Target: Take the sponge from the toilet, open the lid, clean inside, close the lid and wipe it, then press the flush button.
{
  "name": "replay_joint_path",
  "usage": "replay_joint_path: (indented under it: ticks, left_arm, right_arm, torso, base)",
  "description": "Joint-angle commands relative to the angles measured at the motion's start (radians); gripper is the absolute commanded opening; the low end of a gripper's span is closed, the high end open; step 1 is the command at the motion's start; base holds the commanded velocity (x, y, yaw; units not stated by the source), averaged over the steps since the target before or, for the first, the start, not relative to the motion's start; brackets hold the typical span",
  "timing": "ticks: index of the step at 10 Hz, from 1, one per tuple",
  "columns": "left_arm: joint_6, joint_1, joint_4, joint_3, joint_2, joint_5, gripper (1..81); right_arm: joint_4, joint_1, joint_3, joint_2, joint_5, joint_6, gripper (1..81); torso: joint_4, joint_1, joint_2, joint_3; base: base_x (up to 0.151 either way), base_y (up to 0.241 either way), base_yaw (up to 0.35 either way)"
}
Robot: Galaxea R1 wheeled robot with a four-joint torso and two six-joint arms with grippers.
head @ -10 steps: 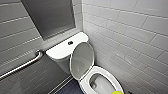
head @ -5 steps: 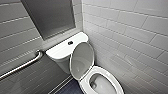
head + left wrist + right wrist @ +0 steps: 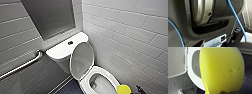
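Only the right pincer and its sponge have shifted since the earlier frames: the head view is otherwise matching them, with every fixture sitting where it was.

Two grey tiled walls are meeting in the far corner. The right wall (image 3: 130,37) is running close along the right side of one toilet (image 3: 106,73). One dark panel (image 3: 50,16) is hanging on the far wall above the tank top (image 3: 62,47). One grab bar (image 3: 22,65) is slanting across the left wall, well apart from the bowl. Dark floor (image 3: 71,88) is giving open room on the near left of the bowl.

One lid (image 3: 82,61) is standing raised, its greyish underside facing near and its top edge leaning against the tank front, leaving the bowl open.

One sponge (image 3: 124,89) is hanging just over the seat's near right edge. The right pincer (image 3: 224,92) is pinching it. The left pincer (image 3: 238,44) is spread wide open.

One flush button (image 3: 70,42) is sitting mid tank top, just beyond the lid's edge.
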Motion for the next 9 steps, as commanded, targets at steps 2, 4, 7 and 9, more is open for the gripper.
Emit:
replay_joint_path:
  ticks: [2, 4, 7, 9]
  left_arm:
    - [0.009, 0.041, 0.013, 0.02, 0.009, 0.07, 81.1]
    - [0.007, 0.038, 0.013, 0.02, 0.009, 0.07, 81.1]
    - [0.007, 0.036, 0.013, 0.02, 0.006, 0.072, 81.1]
    - [0.006, 0.037, 0.01, 0.02, 0.006, 0.072, 81.1]
  right_arm:
    - [0.0, 0.279, 0.034, 0.166, -0.23, 0.048, 1.0]
    - [0.001, 0.291, -0.06, 0.299, -0.228, 0.048, 1.0]
    - [-0.002, 0.308, -0.247, 0.527, -0.233, 0.046, 1.0]
    - [0.0, 0.317, -0.391, 0.684, -0.228, 0.048, 1.0]
  torso:
    - [0.0, 0.0, 0.0, 0.0]
    - [0.0, 0.0, 0.0, 0.0]
    - [0.0, 0.0, 0.0, 0.0]
    - [0.0, 0.0, 0.0, 0.0]
  base:
    - [0.0, 0.0, 0.0]
    - [0.0, 0.0, 0.0]
    - [0.0, 0.0, 0.0]
    - [0.0, 0.0, 0.0]
